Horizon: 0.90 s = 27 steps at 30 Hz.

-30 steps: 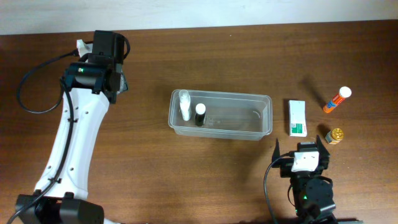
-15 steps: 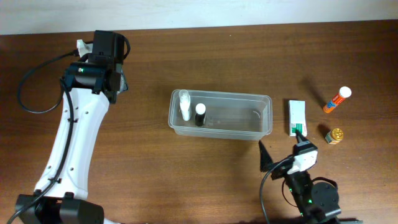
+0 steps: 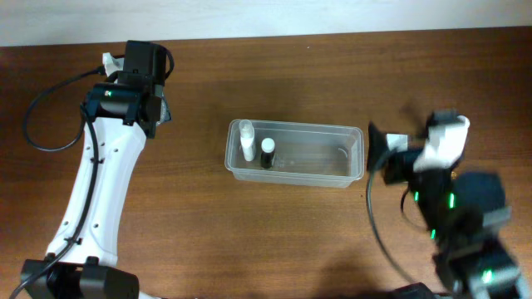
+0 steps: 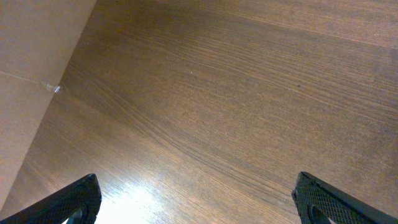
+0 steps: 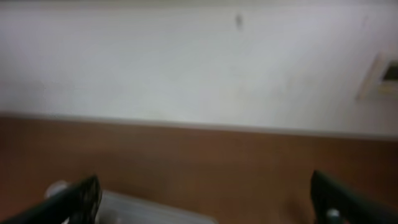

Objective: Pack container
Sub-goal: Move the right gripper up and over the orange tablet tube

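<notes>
The container (image 3: 316,154), a clear shallow tub, stands mid-table. At its left end a white bottle (image 3: 246,138) and a small white-capped black bottle (image 3: 267,152) stand inside it. My right gripper (image 5: 205,202) is open and empty. It is raised high just right of the container and shows blurred in the overhead view (image 3: 407,137). Its wrist view shows the container's far rim (image 5: 149,210) low down, blurred. My left gripper (image 4: 199,199) is open and empty over bare wood at the far left, well away from the container, and also shows in the overhead view (image 3: 158,112).
The raised right arm (image 3: 457,208) covers the table to the right of the container, so little there can be seen. The left arm's white link (image 3: 104,178) runs along the table's left side. The table's far edge meets a pale wall (image 5: 199,56).
The right arm has lifted from the table's front edge and swung back and up. It now mostly covers the small box and bottles on the right. The left arm has not moved.
</notes>
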Tool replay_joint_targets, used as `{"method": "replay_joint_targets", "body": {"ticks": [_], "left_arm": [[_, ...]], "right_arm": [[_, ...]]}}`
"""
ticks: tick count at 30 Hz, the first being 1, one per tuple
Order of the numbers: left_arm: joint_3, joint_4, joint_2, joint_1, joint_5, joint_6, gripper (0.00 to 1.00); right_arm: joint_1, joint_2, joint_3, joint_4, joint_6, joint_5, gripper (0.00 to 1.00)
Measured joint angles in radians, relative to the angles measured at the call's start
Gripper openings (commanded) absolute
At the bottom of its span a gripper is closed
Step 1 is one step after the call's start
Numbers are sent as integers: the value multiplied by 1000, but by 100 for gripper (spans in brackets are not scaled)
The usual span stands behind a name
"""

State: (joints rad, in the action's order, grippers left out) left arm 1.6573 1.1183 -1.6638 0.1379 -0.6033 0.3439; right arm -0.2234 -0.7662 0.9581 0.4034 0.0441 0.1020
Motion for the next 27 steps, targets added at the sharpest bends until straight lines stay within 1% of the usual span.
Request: {"method": "replay_joint_targets", "body": {"ticks": [3,8,11,13,16,20,24,27], "left_arm": [[0,0,0,0,0,0,99],[2,0,0,0,0,0,99],[2,1,0,0,0,0,99],[2,0,0,0,0,0,99],[2,0,0,0,0,0,100],[2,0,0,0,0,0,99],[2,0,0,0,0,0,99],[2,0,0,0,0,0,99]], "right_arm": [[48,-190,249,231,8,-1,98],[205,-471,658,612,53,-13,98],[322,-605,845,786,64,-55,98],[408,-682,929,862,69,-102,98],[522,-774,978,911,77,-167,98],[624,-856,982,925,83,-206,98],[683,-903,982,940,60,-222,98],[695,-927,982,940,-14,-226,98]]}}
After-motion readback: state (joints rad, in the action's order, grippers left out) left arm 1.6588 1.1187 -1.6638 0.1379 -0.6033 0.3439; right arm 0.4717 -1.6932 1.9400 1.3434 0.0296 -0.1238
